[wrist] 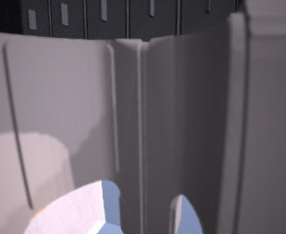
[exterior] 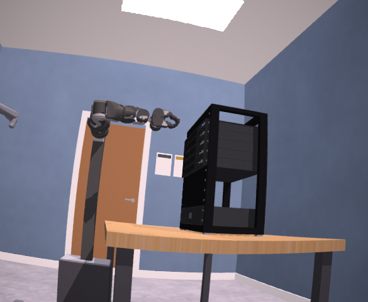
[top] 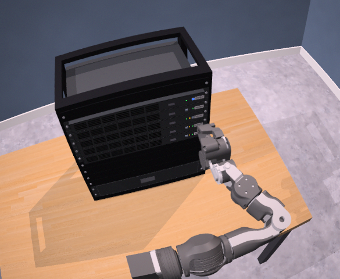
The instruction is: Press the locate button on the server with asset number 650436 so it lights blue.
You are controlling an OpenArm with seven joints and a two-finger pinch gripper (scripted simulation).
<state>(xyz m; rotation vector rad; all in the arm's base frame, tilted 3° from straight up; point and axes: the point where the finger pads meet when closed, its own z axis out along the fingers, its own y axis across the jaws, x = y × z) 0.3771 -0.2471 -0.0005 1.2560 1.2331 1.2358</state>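
Note:
A black server rack (top: 133, 120) stands on the wooden table; it also shows in the exterior view (exterior: 223, 172). Several slim servers fill its upper front, each with small lights and a label at the right end. The top server's locate button (top: 193, 98) glows blue. The other servers' buttons look unlit. The asset numbers are too small to read. My gripper (top: 204, 129) is shut and empty, a short way in front of the rack's right side, level with the top server, not touching. In the exterior view the gripper (exterior: 176, 121) hangs clear of the rack front. The wrist view shows my shut fingers (wrist: 143, 122) and a strip of the rack front.
The table's right edge (top: 283, 156) lies close under my arm. A door (exterior: 112, 191) and two wall notices (exterior: 169, 163) are behind the arm's column. The rack stands upright on the table.

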